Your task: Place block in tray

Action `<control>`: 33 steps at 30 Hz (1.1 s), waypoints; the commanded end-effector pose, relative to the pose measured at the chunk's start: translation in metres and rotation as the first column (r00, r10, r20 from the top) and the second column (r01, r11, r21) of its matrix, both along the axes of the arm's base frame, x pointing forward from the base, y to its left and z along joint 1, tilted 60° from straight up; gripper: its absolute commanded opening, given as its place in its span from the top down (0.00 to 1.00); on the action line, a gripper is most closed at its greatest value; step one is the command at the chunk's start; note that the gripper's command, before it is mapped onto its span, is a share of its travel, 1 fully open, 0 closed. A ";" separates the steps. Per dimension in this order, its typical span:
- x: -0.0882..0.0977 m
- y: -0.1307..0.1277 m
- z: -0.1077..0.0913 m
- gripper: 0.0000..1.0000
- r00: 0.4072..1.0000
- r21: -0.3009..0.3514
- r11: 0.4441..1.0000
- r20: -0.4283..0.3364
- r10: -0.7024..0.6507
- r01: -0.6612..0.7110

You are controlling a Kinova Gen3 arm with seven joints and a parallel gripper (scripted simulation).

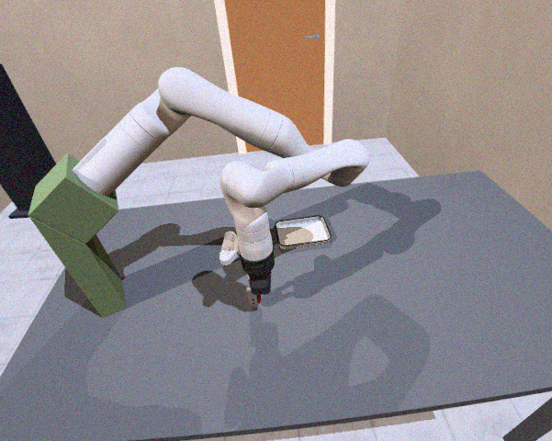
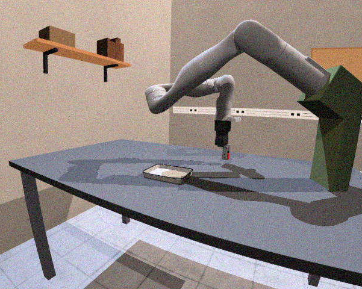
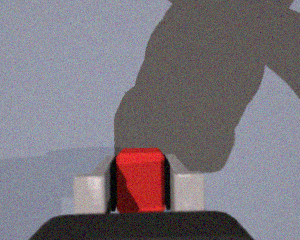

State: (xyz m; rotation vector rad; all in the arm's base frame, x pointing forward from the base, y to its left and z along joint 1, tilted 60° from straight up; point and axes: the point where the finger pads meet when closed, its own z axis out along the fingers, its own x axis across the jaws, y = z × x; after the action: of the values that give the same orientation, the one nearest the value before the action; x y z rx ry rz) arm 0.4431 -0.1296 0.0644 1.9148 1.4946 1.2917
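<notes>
From where I stand, much of the red block [image 3: 140,180] stays hidden: in the wrist view only its front face and top edge show, its flanks covered by the two pale fingers and its base cut off by the dark gripper body along the bottom of the frame. In the top view the block [image 1: 257,299] is only a thin red sliver under the wrist, and in the exterior view it [image 2: 229,153] is a small red patch beside grey metal. The gripper [image 2: 225,153] points straight down, its jaws pinching the block on two opposite sides. The block hangs just above the grey counter [image 2: 118,198]; I cannot tell how much gap lies beneath it.

One white tray [image 2: 167,173] lies on the counter, well apart from the block, to the left and nearer in the exterior view. Its floor [image 1: 303,231] is partly in shadow, so half looks tan and half white, and nothing lies in it.

One white arm [image 1: 228,114] rises from one green pedestal [image 1: 76,265]. On the far wall, one orange shelf [image 2: 78,54] carries two brown boxes [image 2: 56,35].
</notes>
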 end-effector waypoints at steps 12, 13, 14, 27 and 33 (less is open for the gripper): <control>-0.014 -0.004 0.009 1.00 1.000 0.000 1.000 0.001 -0.001 0.001; -0.014 -0.004 0.009 1.00 1.000 0.000 1.000 0.001 -0.001 0.001; -0.014 -0.004 0.009 1.00 1.000 0.000 1.000 0.001 -0.001 0.001; -0.014 -0.004 0.009 1.00 1.000 0.000 1.000 0.001 -0.001 0.001; -0.014 -0.004 0.009 1.00 1.000 -0.001 1.000 0.001 -0.001 0.001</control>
State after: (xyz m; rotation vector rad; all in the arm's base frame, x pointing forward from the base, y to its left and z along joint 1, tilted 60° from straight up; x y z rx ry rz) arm 0.4291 -0.1334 0.0728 1.9144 1.4949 1.2919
